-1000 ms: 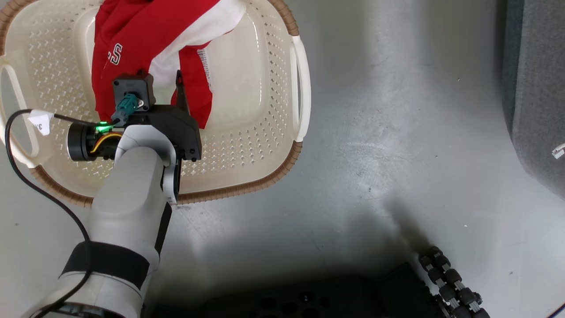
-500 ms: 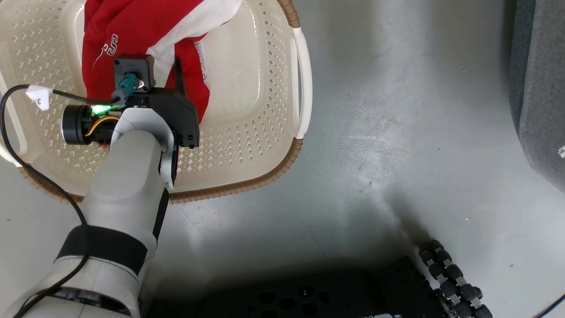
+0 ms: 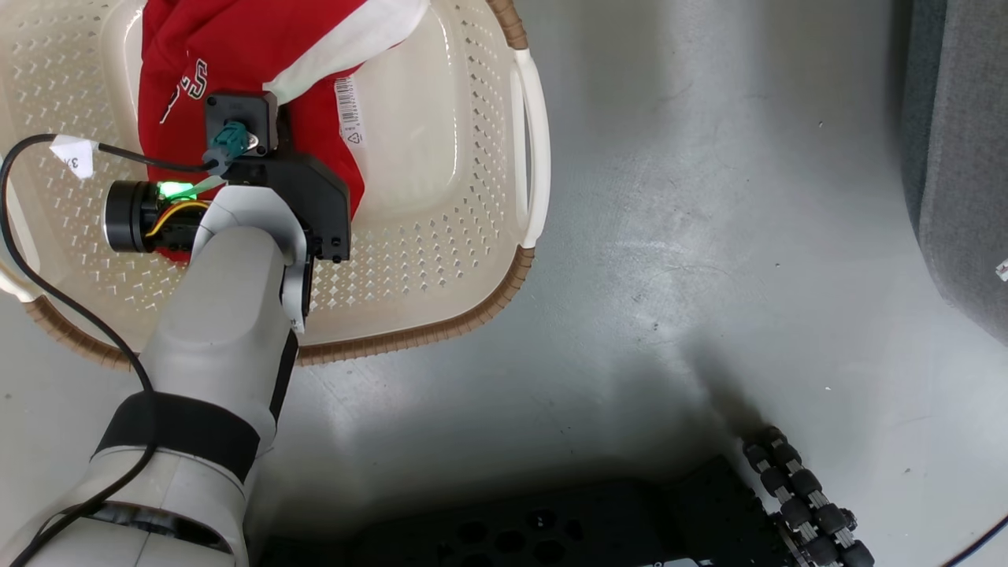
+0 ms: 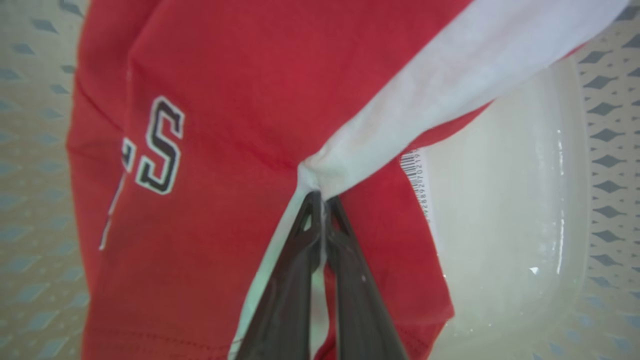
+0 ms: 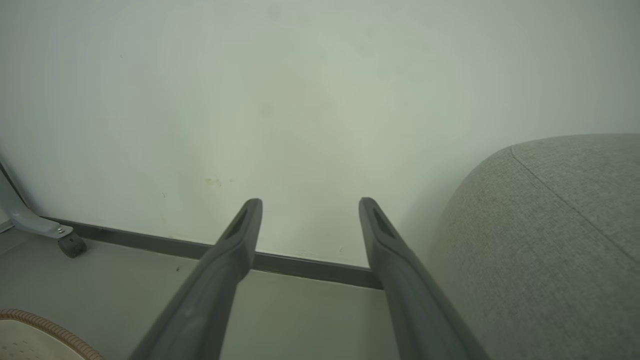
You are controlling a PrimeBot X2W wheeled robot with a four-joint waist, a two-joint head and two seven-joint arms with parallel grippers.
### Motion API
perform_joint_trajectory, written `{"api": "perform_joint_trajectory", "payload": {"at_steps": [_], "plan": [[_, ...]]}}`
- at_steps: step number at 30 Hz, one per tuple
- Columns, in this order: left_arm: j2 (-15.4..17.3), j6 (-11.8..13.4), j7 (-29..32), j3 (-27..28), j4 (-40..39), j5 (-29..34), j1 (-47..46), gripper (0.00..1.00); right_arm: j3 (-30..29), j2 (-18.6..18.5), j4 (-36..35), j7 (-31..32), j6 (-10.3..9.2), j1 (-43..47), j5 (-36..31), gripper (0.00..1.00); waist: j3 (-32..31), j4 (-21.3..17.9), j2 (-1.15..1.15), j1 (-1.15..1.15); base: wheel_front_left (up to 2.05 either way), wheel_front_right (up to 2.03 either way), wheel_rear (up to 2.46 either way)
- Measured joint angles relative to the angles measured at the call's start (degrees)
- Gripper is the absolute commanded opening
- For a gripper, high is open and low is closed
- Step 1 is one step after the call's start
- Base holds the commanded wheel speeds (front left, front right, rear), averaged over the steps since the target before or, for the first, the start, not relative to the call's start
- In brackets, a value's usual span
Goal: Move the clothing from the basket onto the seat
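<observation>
The left gripper (image 4: 322,200) is hanging inside the basket (image 3: 441,260), and its fingers (image 4: 292,280) are clamping together on a bunched fold of the clothing (image 4: 225,90). The pinch is sitting at the fingertips, where the white panel (image 4: 450,85) is meeting the red cloth. A black-and-white letter S (image 4: 161,145) is showing to the left of the fingers, and a barcode label (image 4: 415,180) is lying just to their right. The rest of the garment is draping around and below the fingers, over the basket's pale bottom. The basket is resting on the grey floor (image 3: 709,276). The right gripper (image 5: 310,207) is pointing at a pale wall (image 5: 300,100), its fingers standing apart with nothing between them. The seat (image 5: 550,240) is lying just right of those fingers, well apart from the basket.
</observation>
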Motion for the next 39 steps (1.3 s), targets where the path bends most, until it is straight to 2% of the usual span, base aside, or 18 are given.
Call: {"api": "perform_joint_trajectory", "payload": {"at_steps": [8, 11, 22, 39], "plan": [[-0.03, 0.07, -1.91, 1.14, 0.41, -0.47, 1.79, 0.0, -0.26, 0.82, 2.23, 0.0, 0.0, -0.02, 0.0, 1.0, -1.72, -0.16, 0.0, 0.0, 0.0, 0.0, 0.0], [-0.05, 0.07, -3.2, 3.04, 0.41, -2.83, 3.56, 0.0, -0.37, 1.13, 3.39, 0.0, 0.0, -0.01, 0.07, 1.0, -3.13, -0.16, 0.0, 0.0, 0.0, 0.0, 0.0], [-0.09, 0.05, -4.53, 2.63, -0.05, -4.55, 9.56, 0.0, 1.03, 1.45, 7.58, 0.0, 0.0, 1.11, 0.09, 1.0, -10.03, -0.04, 0.0, 0.0, 0.0, 0.0, 0.0], [-0.04, -1.08, -5.19, 0.02, -8.04, -11.23, 18.18, 0.0, 3.28, 2.26, 15.66, 0.01, 0.0, 4.64, 0.58, 1.0, -22.6, 1.24, 0.0, -0.01, 0.0, 0.0, 0.0]]}}
